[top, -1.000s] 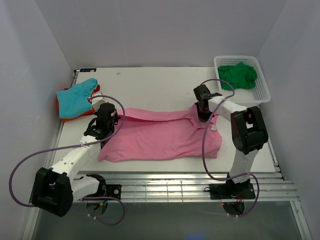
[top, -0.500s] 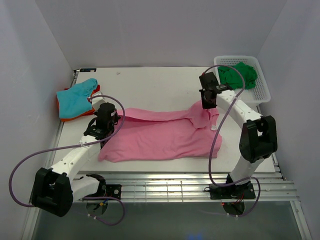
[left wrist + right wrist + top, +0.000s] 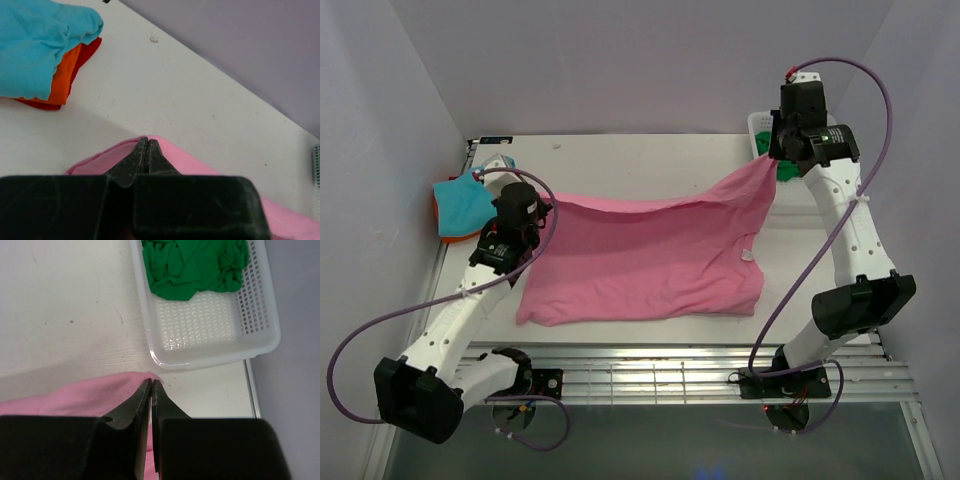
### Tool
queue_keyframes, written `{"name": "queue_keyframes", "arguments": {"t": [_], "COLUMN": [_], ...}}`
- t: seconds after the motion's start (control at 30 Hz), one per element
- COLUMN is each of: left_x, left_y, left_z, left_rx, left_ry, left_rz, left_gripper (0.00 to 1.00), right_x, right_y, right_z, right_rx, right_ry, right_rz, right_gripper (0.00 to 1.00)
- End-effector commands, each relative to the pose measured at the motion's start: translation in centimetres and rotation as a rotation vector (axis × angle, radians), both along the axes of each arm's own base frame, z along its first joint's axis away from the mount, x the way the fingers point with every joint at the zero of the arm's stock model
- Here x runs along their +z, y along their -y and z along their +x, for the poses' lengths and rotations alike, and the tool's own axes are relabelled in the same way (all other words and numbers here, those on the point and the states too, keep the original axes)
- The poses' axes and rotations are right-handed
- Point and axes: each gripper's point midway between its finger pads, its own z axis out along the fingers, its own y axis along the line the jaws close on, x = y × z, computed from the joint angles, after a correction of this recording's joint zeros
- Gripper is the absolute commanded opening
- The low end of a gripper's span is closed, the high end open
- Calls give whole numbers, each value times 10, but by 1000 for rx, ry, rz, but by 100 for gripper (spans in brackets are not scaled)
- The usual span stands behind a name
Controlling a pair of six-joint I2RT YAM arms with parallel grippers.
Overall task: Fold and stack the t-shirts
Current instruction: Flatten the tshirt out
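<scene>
Across mid-frame the pink shirt spans lengthwise from left gripper, low, to right gripper, high at upper right, both clamped on its far edge.

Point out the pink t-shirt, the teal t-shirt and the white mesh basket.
pink t-shirt (image 3: 640, 270): top external view, middle of its spread body.
teal t-shirt (image 3: 35, 45): left wrist view, upper face of the folded cloth.
white mesh basket (image 3: 200, 324): right wrist view, bare mesh floor.
</scene>
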Motion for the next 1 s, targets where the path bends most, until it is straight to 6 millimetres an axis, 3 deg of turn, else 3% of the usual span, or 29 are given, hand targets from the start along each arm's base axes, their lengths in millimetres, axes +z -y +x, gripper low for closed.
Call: {"name": "queue_keyframes", "arguments": {"t": [0.0, 0.13, 0.17, 0.23, 0.27, 0.37, 0.47, 0.53, 0.7, 0.9, 0.93, 0.97], "left_x": [52, 117, 134, 157, 181, 217, 247, 253, 274, 313, 335, 343], "left_y": [-15, -25, -28, -33, -38, -49, -60, -61, -38, -9, -4, -1], "left_z": [-15, -39, -50, -63, -76, -99, -119, -123, -143, -200, -223, -233], "left_rx": [52, 60, 60, 59, 58, 77, 98, 90, -79, -347, -415, -446], "left_ry": [106, 248, 292, 337, 395, 478, 541, 539, 558, 648, 702, 720], "left_rz": [-27, -77, -92, -101, -121, -129, -129, -120, -150, -210, -229, -236], "left_gripper": [0, 0, 0, 0, 0, 0, 0, 0, 0, 0, 0, 0], "right_x": [29, 71, 93, 118, 141, 174, 196, 208, 232, 281, 292, 301], "right_y": [7, 9, 8, 6, 5, 4, 3, 3, -1, -5, -5, -4], "right_z": [-20, -29, -34, -40, -47, -63, -76, -84, -117, -183, -202, -213], "right_rx": [-9, 0, 11, 31, 45, 79, 100, 110, 176, 284, 310, 320], "right_ry": [48, 123, 166, 222, 281, 375, 459, 509, 587, 773, 820, 862], "right_rz": [11, 26, 41, 58, 74, 101, 122, 132, 166, 221, 232, 239], "right_gripper": [8, 8, 8, 8, 8, 8, 8, 8, 8, 8, 8, 8]}}
